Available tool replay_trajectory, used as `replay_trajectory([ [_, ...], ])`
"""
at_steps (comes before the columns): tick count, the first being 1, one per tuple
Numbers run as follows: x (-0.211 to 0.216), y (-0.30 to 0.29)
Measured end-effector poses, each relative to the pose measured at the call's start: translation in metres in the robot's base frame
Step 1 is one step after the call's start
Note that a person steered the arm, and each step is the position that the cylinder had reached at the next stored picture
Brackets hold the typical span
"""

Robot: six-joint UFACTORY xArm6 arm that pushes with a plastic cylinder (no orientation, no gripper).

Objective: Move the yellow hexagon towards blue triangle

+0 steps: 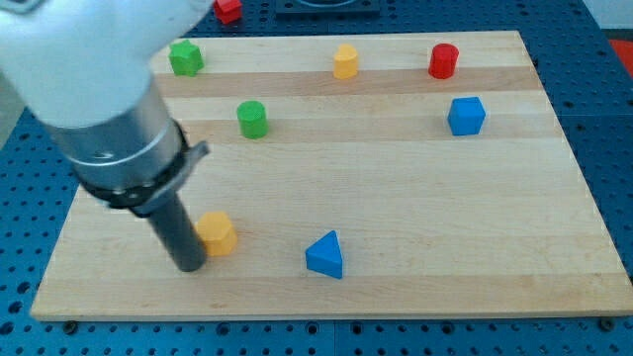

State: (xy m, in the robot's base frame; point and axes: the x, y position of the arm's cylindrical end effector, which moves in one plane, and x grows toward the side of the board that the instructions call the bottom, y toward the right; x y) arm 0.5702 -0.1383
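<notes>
Yellow hexagon block [217,233] sits at the lower left of the pale wooden board [415,198], my tip [189,265] touching its left side; a bare rod, it holds nothing. Blue triangle block [325,255] lies near, to the right and slightly lower. Pushing off-centre could spin the hexagon away, sliding it above the triangle.

Robotics lab: wooden board [396,198] on blue perforated bench [608,119], coloured blocks.

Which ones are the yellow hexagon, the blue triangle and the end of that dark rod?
yellow hexagon [217,232]: camera view, its top face.
blue triangle [325,255]: camera view, its front face.
my tip [189,265]: camera view, the rod's very end, touching the hexagon's left side.
</notes>
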Motion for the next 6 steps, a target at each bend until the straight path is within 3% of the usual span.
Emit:
replay_trajectory([
  [4, -0.044, -0.015],
  [6, -0.059, 0.055],
])
